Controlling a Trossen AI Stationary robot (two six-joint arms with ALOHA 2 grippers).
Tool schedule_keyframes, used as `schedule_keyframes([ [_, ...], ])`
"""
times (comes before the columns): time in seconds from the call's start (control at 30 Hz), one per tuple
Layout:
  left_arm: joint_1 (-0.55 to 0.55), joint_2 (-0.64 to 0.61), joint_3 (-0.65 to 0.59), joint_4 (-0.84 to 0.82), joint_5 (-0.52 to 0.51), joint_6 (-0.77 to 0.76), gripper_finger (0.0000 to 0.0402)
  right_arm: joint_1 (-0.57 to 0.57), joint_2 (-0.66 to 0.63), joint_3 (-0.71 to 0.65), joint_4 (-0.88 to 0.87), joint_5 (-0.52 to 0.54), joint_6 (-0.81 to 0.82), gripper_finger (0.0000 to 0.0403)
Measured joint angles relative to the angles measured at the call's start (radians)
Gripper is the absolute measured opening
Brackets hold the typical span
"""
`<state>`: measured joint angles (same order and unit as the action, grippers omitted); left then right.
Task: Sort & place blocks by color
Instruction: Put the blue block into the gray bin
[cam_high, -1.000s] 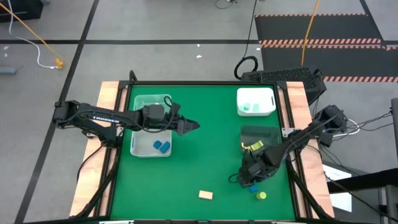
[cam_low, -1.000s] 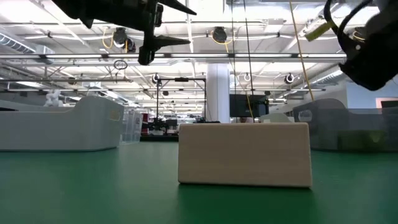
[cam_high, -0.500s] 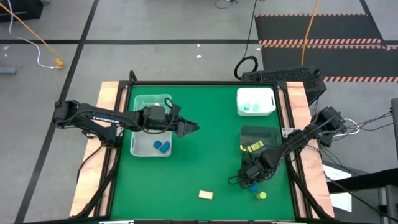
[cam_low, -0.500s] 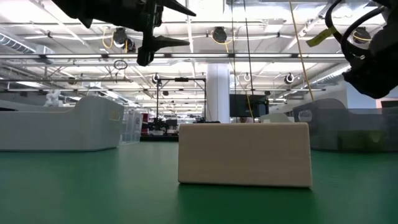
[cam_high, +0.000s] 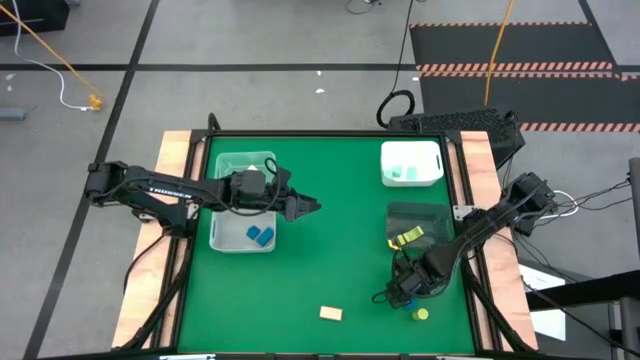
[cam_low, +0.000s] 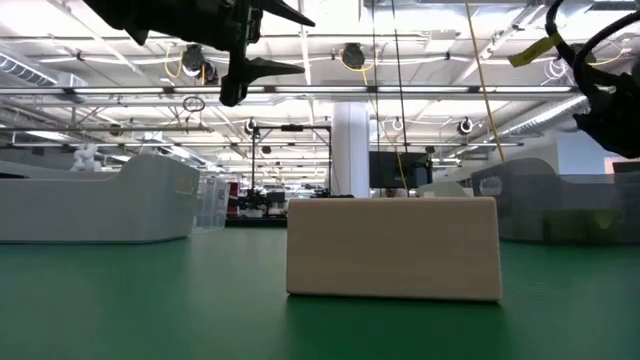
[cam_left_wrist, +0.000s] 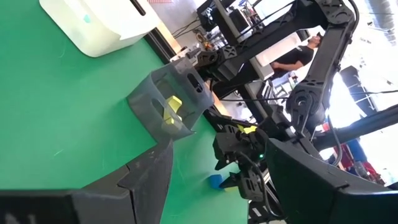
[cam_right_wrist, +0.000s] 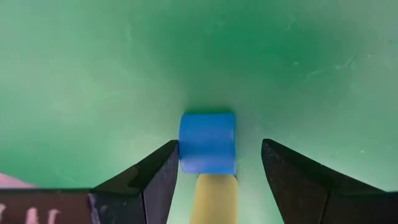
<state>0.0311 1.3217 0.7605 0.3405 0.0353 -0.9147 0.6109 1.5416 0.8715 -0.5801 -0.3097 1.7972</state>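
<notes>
The fingers (cam_right_wrist: 149, 180) of the right gripper (cam_right_wrist: 217, 177) stand apart, pointing straight down at a blue block (cam_right_wrist: 207, 142) that lies between them on the green table (cam_high: 340, 230), one finger touching its side. A yellow block (cam_right_wrist: 213, 199) lies just against the blue one. Seen from above, this gripper (cam_high: 405, 293) sits at about 4 o'clock on the table, with the yellow block (cam_high: 421, 314) just beside it.

The left gripper (cam_high: 308, 206) hangs above the mat at about 9 o'clock, its fingers also spread and empty, next to a white bin (cam_high: 228, 240) holding two blue blocks (cam_high: 260, 235). A tan block (cam_high: 331, 313) lies at 6 o'clock. A dark bin (cam_high: 415, 215) with yellow pieces (cam_high: 407, 237) sits at 3 o'clock, and another white bin (cam_high: 411, 150) with mint blocks (cam_high: 405, 173) at 1 o'clock.
</notes>
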Motion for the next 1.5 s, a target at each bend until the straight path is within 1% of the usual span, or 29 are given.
schedule_keyframes([
  [0.17, 0.000, 0.000, 0.000, 0.000, 0.000, 0.001, 0.0255, 0.005, 0.028, 0.000, 0.004, -0.002, 0.008, 0.0216],
  [0.3, 0.000, 0.000, 0.000, 0.000, 0.000, 0.004, 0.0255, 0.016, 0.064, 0.003, 0.015, -0.007, -0.007, 0.0198],
  [0.47, 0.000, 0.000, 0.000, 0.000, 0.000, 0.020, 0.0255, 0.021, 0.075, 0.001, 0.023, -0.011, -0.011, 0.0154],
  [0.57, 0.000, 0.000, 0.000, 0.000, 0.000, 0.028, 0.0255, 0.021, 0.061, 0.001, 0.026, -0.013, -0.053, 0.0119],
  [0.6, 0.000, 0.000, 0.000, 0.000, 0.000, 0.031, 0.0255, 0.022, 0.055, 0.001, 0.030, -0.012, -0.077, 0.0114],
  [0.83, 0.000, 0.000, 0.000, 0.000, 0.001, 0.028, 0.0255, 0.003, -0.012, -0.001, 0.079, 0.000, -0.230, 0.0115],
  [0.9, 0.000, 0.000, 0.000, 0.003, 0.000, 0.017, 0.0255, -0.010, -0.022, -0.001, 0.132, 0.021, -0.286, 0.0115],
  [1.0, 0.000, 0.000, 0.000, 0.014, 0.000, 0.027, 0.0255, -0.038, -0.037, -0.001, 0.180, 0.104, -0.355, 0.0115],
  [1.1, -0.008, 0.000, 0.000, 0.034, 0.000, 0.092, 0.0255, -0.074, -0.051, 0.000, 0.192, 0.214, -0.432, 0.0115],
  [1.2, -0.023, 0.000, 0.000, 0.069, 0.001, 0.173, 0.0255, -0.111, -0.075, 0.000, 0.190, 0.318, -0.557, 0.0117],
  [1.27, -0.033, 0.000, 0.000, 0.104, 0.002, 0.194, 0.0255, -0.140, -0.094, 0.000, 0.190, 0.400, -0.657, 0.0117],
  [1.4, -0.037, 0.000, 0.000, 0.140, 0.003, 0.163, 0.0255, -0.209, -0.144, 0.000, 0.198, 0.570, -0.842, 0.0116],
  [1.5, -0.030, 0.000, 0.000, 0.141, 0.002, 0.099, 0.0255, -0.269, -0.191, 0.000, 0.273, 0.693, -0.998, 0.0116],
])
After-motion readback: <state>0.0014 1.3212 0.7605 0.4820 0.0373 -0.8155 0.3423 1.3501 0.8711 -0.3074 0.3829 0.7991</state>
